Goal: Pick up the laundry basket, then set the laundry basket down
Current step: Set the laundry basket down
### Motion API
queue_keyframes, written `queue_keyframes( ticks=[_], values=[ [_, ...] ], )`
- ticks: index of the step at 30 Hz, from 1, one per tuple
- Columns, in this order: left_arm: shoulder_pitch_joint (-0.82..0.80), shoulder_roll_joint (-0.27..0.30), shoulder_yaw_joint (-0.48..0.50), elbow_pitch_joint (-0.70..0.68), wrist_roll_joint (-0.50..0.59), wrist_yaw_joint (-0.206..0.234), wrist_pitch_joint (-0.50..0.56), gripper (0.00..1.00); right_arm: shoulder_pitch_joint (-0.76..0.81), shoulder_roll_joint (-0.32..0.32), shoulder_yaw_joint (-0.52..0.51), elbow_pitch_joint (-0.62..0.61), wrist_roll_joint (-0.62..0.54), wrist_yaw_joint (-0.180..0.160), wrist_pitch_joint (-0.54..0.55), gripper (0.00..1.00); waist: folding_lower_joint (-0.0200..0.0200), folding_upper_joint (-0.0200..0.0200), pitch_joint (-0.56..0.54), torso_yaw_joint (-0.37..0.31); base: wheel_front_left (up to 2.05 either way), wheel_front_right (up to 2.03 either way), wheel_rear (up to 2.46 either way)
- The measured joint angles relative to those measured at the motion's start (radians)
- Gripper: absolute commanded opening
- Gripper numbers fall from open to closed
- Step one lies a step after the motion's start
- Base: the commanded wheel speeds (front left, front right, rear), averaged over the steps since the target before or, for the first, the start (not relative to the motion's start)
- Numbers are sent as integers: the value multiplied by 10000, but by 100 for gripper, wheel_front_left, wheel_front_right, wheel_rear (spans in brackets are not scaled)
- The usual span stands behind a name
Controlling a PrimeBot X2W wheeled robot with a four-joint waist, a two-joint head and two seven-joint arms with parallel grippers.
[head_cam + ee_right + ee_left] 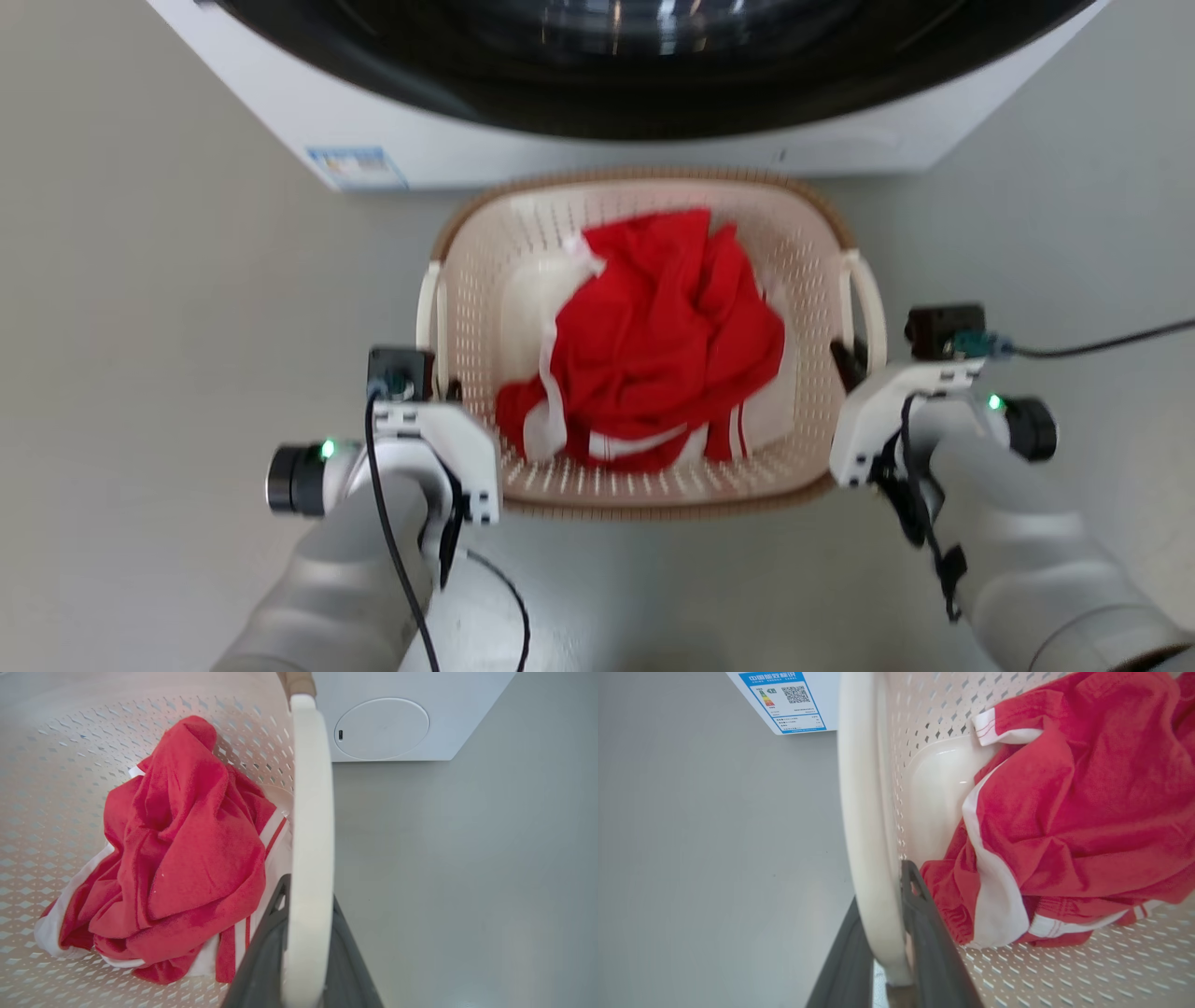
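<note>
**2 forearms, 2 grippers, 1 basket at the washer's foot**

Pale forearms, 2 of them, rise from the bottom of the head view and flank 1 laundry basket (pixel 485 280), cream-white and perforated under a brown rim. It sits between the arms, just in front of 1 white washing machine (pixel 560 149) with a dark round door. Whether it rests on the grey floor (pixel 140 327) or hangs clear of it cannot be told.

The left gripper (pixel 450 385) is closed on the basket's left handle (pixel 429 308). In the left wrist view the left gripper (pixel 882 882) has 1 dark finger pressed to each side of that white bar (pixel 864 812). The right gripper (pixel 850 359) clamps the right handle (pixel 868 299) the same way. The right wrist view has its 2 fingers (pixel 261 956) straddling the bar (pixel 310 812), both touching it.

Inside lies 1 crumpled heap of red cloth (pixel 663 327) with white stripes (how many garments make it up is unclear), spread over most of the basket's bottom.

Each wrist shows 1 green light (pixel 327 449), 2 in all. The washer carries 1 blue-edged label (pixel 789 700) at its lower left corner and 1 round white cap (pixel 380 728) at its lower right.
</note>
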Motion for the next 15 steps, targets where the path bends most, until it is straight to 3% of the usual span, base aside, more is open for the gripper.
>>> queue_keyframes(
  ticks=[8,15],
  values=[
    [-926,17,36,-249,6,100,-10,0,-794,-94,-1267,0,-1409,0,-33,0,0,-1,1953,150,0,0,0],
    [-1443,23,259,-483,322,351,-10,0,-1169,-119,-2017,-12,-2167,0,-295,0,0,0,2998,365,0,0,0]
  ],
)
